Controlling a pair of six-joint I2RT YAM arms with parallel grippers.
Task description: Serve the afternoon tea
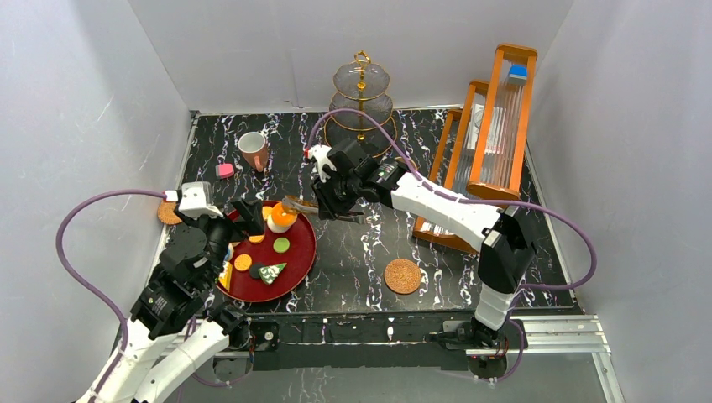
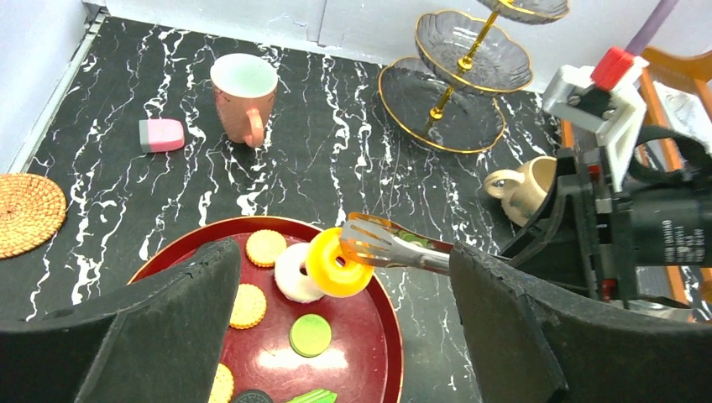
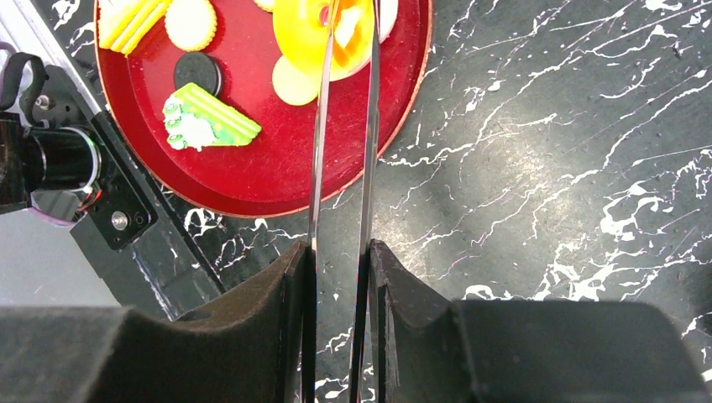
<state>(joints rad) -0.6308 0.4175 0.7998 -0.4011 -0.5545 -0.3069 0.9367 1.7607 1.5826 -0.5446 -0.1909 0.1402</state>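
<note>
My right gripper (image 1: 337, 198) (image 3: 340, 260) is shut on the metal tongs (image 1: 301, 206) (image 3: 369, 159). The tongs pinch an orange-yellow donut (image 1: 282, 220) (image 2: 330, 273) (image 3: 301, 29) just above the red tray (image 1: 304, 252) (image 2: 382, 336). A white donut (image 2: 288, 273), cookies, a green disc (image 2: 311, 334) and a green cake slice (image 3: 210, 122) lie on the tray. My left gripper (image 1: 238, 225) (image 2: 344, 252) stands open over the tray's left side, holding nothing. The gold three-tier stand (image 1: 361, 101) (image 2: 453, 105) stands at the back. A pinkish mug (image 1: 253, 151) (image 2: 243, 96) is back left. A beige mug (image 2: 529, 186) sits by my right arm.
Woven coasters lie at the left edge (image 1: 168, 211) (image 2: 29, 214) and near the front (image 1: 402, 275). A pink block pastry (image 1: 224, 170) (image 2: 161, 134) lies beside the pinkish mug. A tall wooden rack (image 1: 495, 126) fills the right side. White walls close in the table.
</note>
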